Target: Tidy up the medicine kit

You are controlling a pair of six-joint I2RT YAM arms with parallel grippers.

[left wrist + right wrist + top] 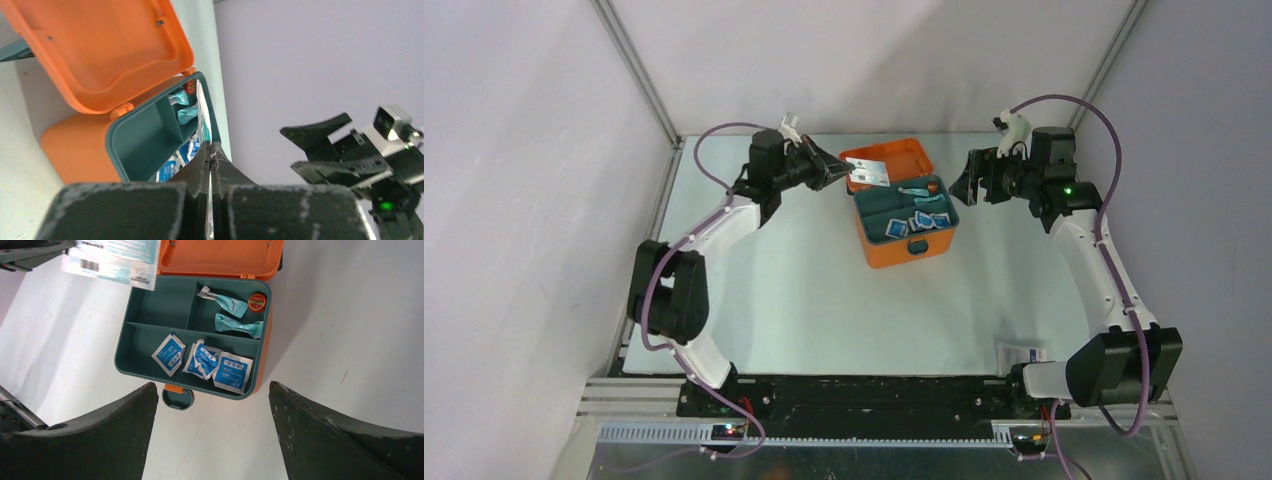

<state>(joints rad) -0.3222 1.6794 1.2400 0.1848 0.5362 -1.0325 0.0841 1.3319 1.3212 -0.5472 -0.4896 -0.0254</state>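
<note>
A: Kit location?
B: Orange medicine kit (pixel 909 248) sits on the counter (pixel 804 290), between the two arms. Its lid (pixel 220 255) is open at the back, with a teal tray (pixel 150 305) inside.

A: Left arm?
B: Elbow is folded low, well out from the kit's left side. The forearm reaches up and in, with the wrist turned toward the kit. Left pincer (pixel 844 172) is at the kit's back left corner, clenched on a flat white packet (pixel 869 173). The packet hangs over the lid's edge, above the tray.

A: Right arm?
B: Forearm rises along the kit's right side and the wrist bends inward. Right pincer (pixel 964 185) points at the kit, near it but not touching. Its fingers are spread wide, released, nothing between them.

A: Tray contents?
B: Four blue sachets (pixel 202 360) in the front compartment nearest the latch (pixel 178 396). Two teal wrapped pieces (pixel 240 325) and a small red tin (pixel 257 302) are in the back right one. The back left one sits under the packet.
</note>
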